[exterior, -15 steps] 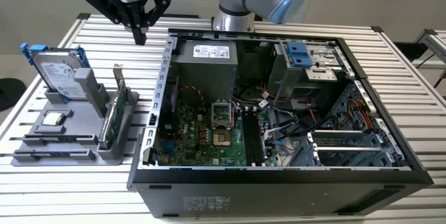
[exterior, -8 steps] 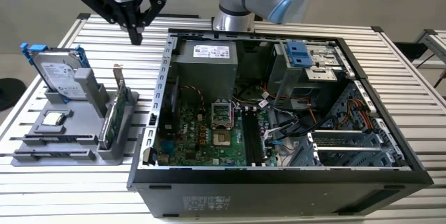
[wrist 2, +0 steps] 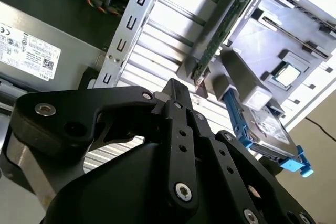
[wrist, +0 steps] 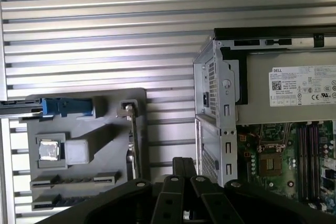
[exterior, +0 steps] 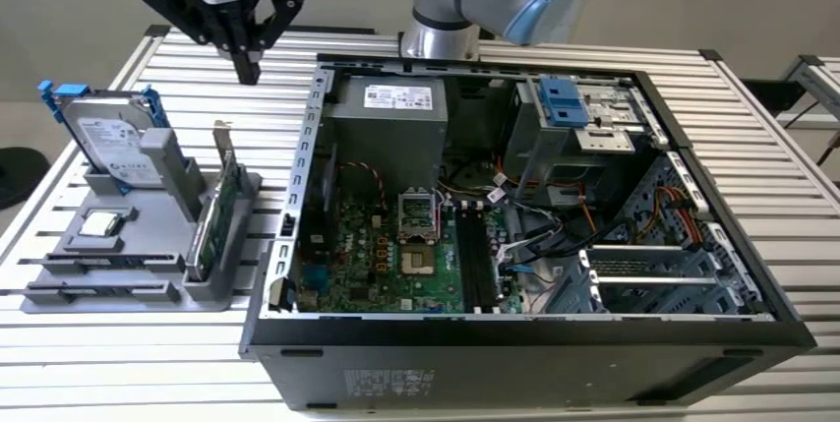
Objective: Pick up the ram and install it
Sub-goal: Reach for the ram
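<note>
A dark, narrow strip that looks like the ram (exterior: 105, 261) stands edge-up in a front slot of the grey holder (exterior: 145, 296), on the exterior view's left. The first wrist view shows the same strip, the ram (wrist: 73, 180), in its slot. A second similar strip fills the slot in front of it. My gripper (exterior: 247, 73) hangs high over the table's far side, behind the holder and beside the open computer case (exterior: 315, 147). Its fingers are shut with nothing between them in both wrist views, gripper (wrist 2: 173, 85) and gripper (wrist: 184, 163). Long black memory slots (exterior: 479, 265) run across the motherboard (exterior: 381, 255).
The holder also carries a silver hard drive with blue rails (exterior: 112, 142), an upright green expansion card (exterior: 216, 211) and a processor chip (exterior: 102, 225). The arm's base (exterior: 440, 38) stands behind the case. Cables and drive cages crowd the case's right side. Everything rests on a slatted metal table (exterior: 774, 196).
</note>
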`<state>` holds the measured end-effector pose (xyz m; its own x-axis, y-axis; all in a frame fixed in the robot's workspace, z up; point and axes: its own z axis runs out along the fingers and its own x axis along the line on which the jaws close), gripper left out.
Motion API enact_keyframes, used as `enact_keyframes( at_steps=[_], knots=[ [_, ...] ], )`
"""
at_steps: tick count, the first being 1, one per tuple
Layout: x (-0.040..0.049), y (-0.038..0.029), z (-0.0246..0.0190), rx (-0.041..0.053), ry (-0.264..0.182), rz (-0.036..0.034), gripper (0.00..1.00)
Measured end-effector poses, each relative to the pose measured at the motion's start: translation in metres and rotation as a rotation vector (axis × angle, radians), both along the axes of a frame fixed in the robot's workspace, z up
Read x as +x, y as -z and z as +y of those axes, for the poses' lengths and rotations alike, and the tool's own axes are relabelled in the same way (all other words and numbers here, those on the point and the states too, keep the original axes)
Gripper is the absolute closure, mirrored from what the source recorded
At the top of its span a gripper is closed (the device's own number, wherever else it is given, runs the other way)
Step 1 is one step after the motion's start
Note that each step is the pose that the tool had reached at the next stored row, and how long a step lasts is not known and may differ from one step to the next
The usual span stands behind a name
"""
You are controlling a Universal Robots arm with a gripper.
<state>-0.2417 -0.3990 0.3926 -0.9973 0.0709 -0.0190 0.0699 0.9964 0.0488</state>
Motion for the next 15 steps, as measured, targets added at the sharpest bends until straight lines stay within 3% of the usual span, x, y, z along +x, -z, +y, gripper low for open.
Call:
enact_keyframes(
  at_steps=[15],
  knots=[
    [-0.0131, 0.0, 0.0, 0.0, 0.0, 0.0, 1.0]
  ],
)
